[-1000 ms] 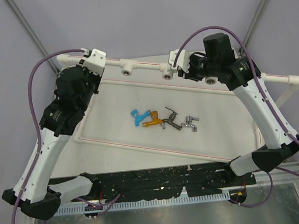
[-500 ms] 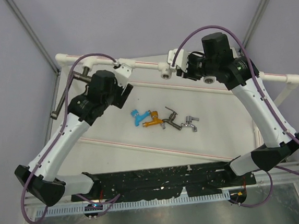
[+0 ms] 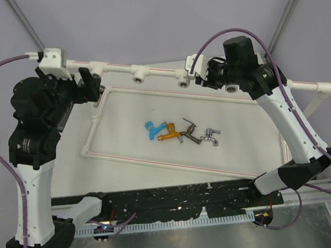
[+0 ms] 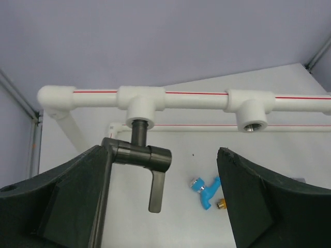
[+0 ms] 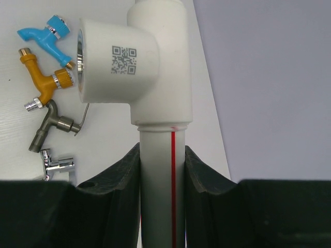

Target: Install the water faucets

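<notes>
The larger dark-grey faucet [image 4: 142,155] hangs screwed into the leftmost socket [image 4: 139,109] of the white pipe frame [image 3: 161,71]. Its long arm runs down along my left finger [image 4: 67,201]. My left gripper [image 4: 165,206] [image 3: 91,87] stands open on either side of this faucet, with a wide gap to the right finger. My right gripper [image 5: 161,175] [image 3: 201,79] is shut on the frame's top pipe [image 5: 155,170], just below a socket [image 5: 116,62]. On the table lie the blue [image 3: 151,129], orange [image 3: 169,134], dark metal [image 3: 188,132] and chrome [image 3: 212,136] faucets.
The top pipe has other open sockets [image 4: 251,116] [image 3: 140,77] to the right of the fitted one. The frame's lower pipes [image 3: 157,159] lie across the white table. A black rail [image 3: 178,201] runs along the near edge between the arm bases.
My left gripper's jaws have opened wide, and the left arm has swung back to the frame's left corner. The right gripper has stayed shut on the pipe.
</notes>
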